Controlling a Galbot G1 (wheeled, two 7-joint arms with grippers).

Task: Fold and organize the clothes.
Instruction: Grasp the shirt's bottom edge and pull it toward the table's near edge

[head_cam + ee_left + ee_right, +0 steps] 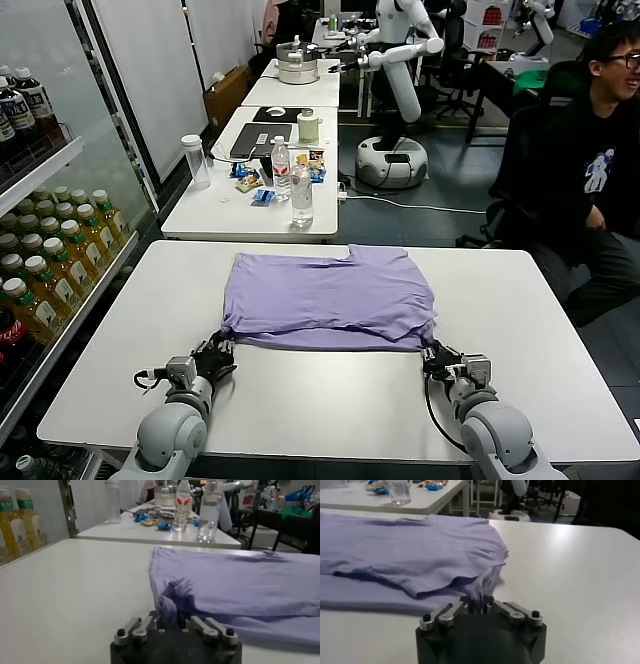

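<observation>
Two arms show at the near edge of the head view, one left, one right. Each ends in a rounded, smooth grey shell at the wrist, with a narrower grey segment beyond it. The left gripper and right gripper are black, compact and angular. A thin black cable loops out beside the left wrist, and another black cable curves down along the right one. In the wrist views each gripper has a blocky matte black body, with silvery grey linkage bars splayed to both sides. A dark round screw sits at the outer end of each bar.
</observation>
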